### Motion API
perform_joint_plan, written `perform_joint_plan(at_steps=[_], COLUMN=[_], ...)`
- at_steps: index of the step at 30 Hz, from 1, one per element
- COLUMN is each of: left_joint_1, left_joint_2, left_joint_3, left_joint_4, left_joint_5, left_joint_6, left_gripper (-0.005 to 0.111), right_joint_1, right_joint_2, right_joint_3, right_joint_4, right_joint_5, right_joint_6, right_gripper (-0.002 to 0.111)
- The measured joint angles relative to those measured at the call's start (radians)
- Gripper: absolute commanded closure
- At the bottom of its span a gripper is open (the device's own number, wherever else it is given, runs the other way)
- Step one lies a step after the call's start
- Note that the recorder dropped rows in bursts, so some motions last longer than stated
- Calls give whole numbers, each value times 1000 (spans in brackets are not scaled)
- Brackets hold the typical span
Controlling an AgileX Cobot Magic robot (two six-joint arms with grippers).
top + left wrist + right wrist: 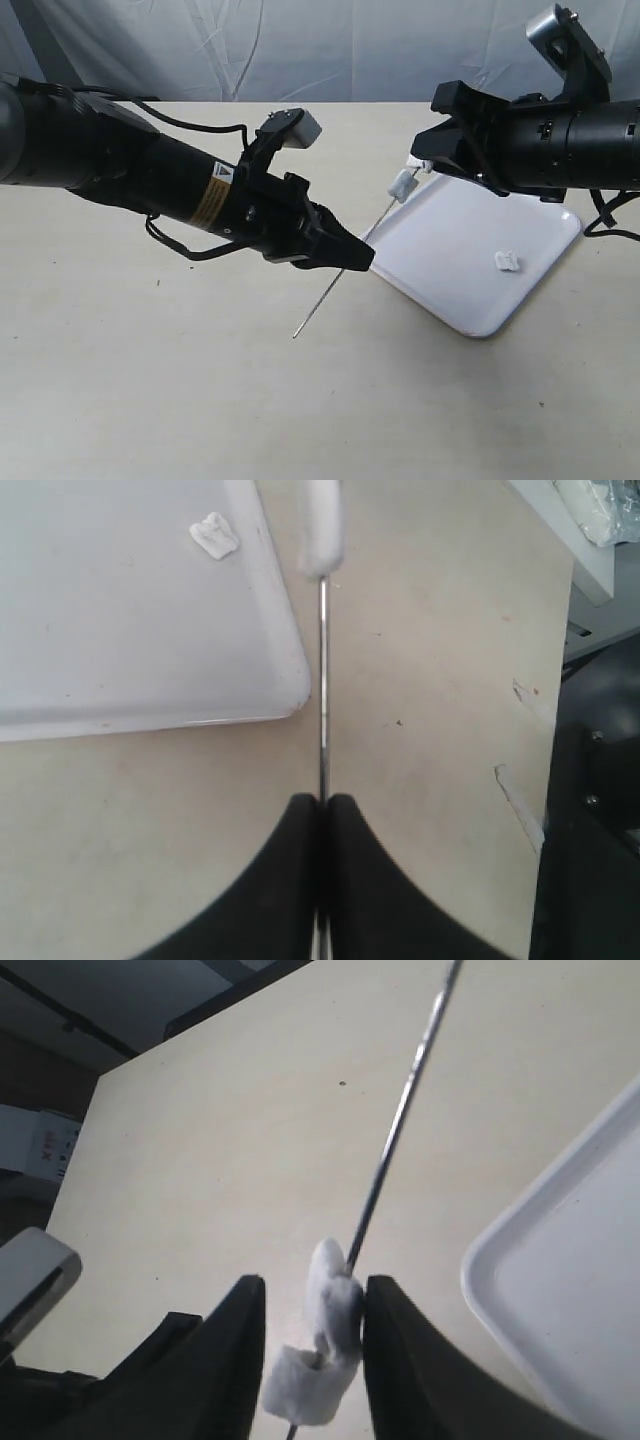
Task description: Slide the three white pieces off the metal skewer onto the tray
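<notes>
Over the pale table (150, 400), the left end effector (352, 256) is clamped tight on the thin silver metal skewer (330, 295); the right end effector (312, 1340), jaws partly apart, brackets two soft white chunks (325, 1345) still threaded, at eleven o'clock of the glossy white rectangular tray (440, 250), where one chunk (508, 262) lies; stripped here, they may well drop outside the rim.

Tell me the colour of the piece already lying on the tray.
White piece, on the white tray; clearest in the left wrist view.
</notes>
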State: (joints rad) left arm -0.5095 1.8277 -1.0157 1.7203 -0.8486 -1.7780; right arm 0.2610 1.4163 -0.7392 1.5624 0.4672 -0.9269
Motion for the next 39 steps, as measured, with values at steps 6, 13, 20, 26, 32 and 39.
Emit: perform_joint_plan(at_steps=[6, 13, 20, 26, 32, 39], left_joint_1=[-1, -1, -1, -1, -1, -1], left_joint_2=[0, 0, 0, 0, 0, 0], left_joint_3=[0, 0, 0, -2, -8, -8], left_joint_4=[0, 0, 0, 0, 3, 16], left_joint_5=[-21, -25, 0, 0, 0, 5], left_joint_6=[0, 0, 2, 2, 2, -14], left_gripper=[107, 107, 107, 107, 107, 107], right_joint_1=[0, 0, 0, 0, 0, 0], right_joint_2=[0, 0, 0, 0, 0, 0], right_joint_3=[0, 0, 0, 0, 0, 0], right_joint_4=[6, -4, -8, -8, -8, -8], right_joint_5=[-10, -22, -18, -18, -20, -37], right_joint_6=[-3, -3, -3, -3, -3, -5], right_gripper=[76, 76, 91, 104, 104, 104])
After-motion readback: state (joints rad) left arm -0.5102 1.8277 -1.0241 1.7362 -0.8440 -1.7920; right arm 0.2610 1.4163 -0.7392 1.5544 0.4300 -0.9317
